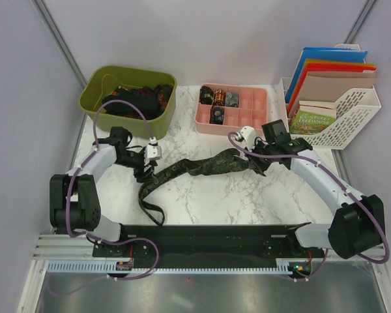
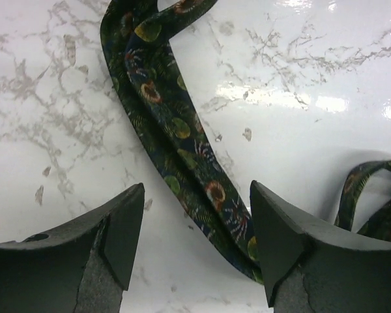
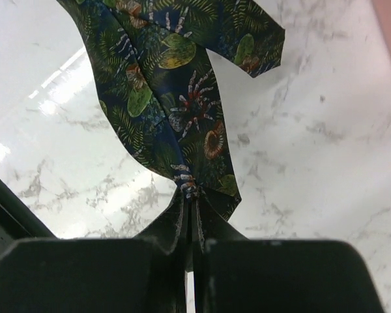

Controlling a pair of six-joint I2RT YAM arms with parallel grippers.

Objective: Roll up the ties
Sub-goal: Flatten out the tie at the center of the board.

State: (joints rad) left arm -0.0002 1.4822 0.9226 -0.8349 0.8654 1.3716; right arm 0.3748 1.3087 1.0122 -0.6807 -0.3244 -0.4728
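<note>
The long, narrow, dark leaf-patterned fabric necktie lay limp across the white marble tabletop from nine to three o'clock. The right gripper was clamped onto its broad end at three o'clock; the left gripper hung with jaws spread wide over the narrow stretch at nine. Light, soft and probably slippery, it seemed best held flat near an end.

tie on table centre | bin behind left | tray behind centre | rack behind right
</note>
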